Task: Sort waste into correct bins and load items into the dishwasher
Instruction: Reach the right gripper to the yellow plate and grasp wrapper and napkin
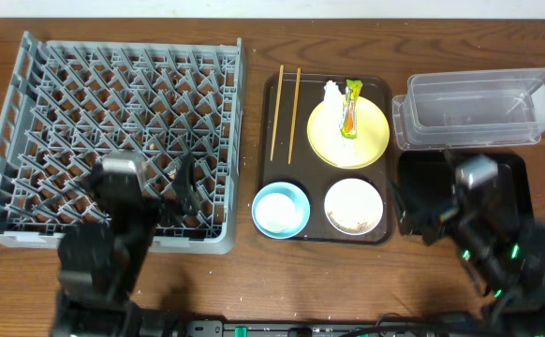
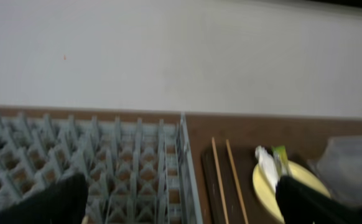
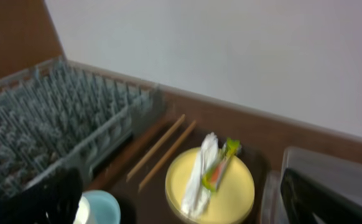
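Observation:
On the dark brown serving tray (image 1: 375,94) lie two chopsticks (image 1: 285,112) and a yellow plate (image 1: 366,140) carrying a white napkin (image 1: 331,92) and a green-and-orange wrapper (image 1: 350,112). In front of them stand a light blue bowl (image 1: 281,209) and a white bowl (image 1: 354,206) holding crumbs. The grey dish rack (image 1: 113,103) is at the left. My left gripper (image 2: 181,211) hangs open over the rack's near right part, holding nothing. My right gripper (image 3: 181,214) is open and empty above the black tray (image 1: 418,168), facing the plate (image 3: 231,186).
The clear tub (image 1: 474,108) stands at the back right, behind the black tray. The rack's side wall (image 2: 187,168) runs close beside the serving tray's left edge. A pale wall closes off the far side of the wooden table.

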Robot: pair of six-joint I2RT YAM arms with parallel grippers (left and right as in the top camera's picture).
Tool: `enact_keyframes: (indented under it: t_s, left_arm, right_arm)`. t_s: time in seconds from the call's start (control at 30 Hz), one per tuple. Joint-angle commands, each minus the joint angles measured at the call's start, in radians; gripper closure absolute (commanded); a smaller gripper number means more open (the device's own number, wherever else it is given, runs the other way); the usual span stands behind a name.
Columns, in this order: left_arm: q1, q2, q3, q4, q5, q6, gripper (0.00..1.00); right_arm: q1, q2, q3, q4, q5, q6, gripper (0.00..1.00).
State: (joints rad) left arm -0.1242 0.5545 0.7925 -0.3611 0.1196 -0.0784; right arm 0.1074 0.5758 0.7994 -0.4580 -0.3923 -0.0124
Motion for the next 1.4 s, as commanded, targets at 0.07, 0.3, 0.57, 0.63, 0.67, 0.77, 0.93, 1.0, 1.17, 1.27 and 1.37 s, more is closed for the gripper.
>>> enact_keyframes:
  t_s: [0.07,0.3,0.57,0.63,0.67,0.77,0.93,1.0,1.17,1.27,1.37]
  left_arm:
    - [0.006,0.197,0.273,-0.21,0.008,-0.006,0.02]
    - [0.006,0.301,0.322,-0.278,0.008,-0.006,0.02]
    - [0.006,0.361,0.322,-0.298,0.008,-0.006,0.02]
    - [0.006,0.375,0.322,-0.307,0.008,-0.006,0.02]
    - [0.006,0.381,0.322,-0.313,0.008,-0.006,0.02]
    - [0.006,0.404,0.322,-0.34,0.008,-0.006,0.02]
    - [0.006,0.441,0.322,-0.362,0.008,-0.006,0.02]
    - [0.006,0.457,0.322,-0.364,0.008,-0.006,0.02]
    - [0.006,0.496,0.322,-0.364,0.008,-0.006,0.02]
    - [0.006,0.513,0.322,-0.364,0.008,-0.006,0.02]
    - [0.006,0.53,0.322,-0.364,0.008,-0.006,0.02]
  right_arm:
    - [0.009,0.348,0.418,-0.358,0.056,-0.057,0.01]
    - [0.012,0.701,0.705,-0.614,-0.081,-0.032,0.01]
    - [0.028,0.894,0.712,-0.572,-0.203,0.058,0.17]
    - [0.055,0.94,0.712,-0.57,-0.124,0.083,0.37]
    - [0.076,0.967,0.712,-0.567,-0.059,0.103,0.38]
    - [0.138,1.045,0.711,-0.535,0.162,0.174,0.37]
    - [0.21,1.198,0.711,-0.434,0.298,0.246,0.41]
    - [0.229,1.266,0.711,-0.395,0.299,0.272,0.5]
    - [0.238,1.383,0.711,-0.307,0.412,0.377,0.61]
    - [0.226,1.413,0.711,-0.24,0.448,0.401,0.6]
    - [0.22,1.439,0.711,-0.175,0.448,0.401,0.6]
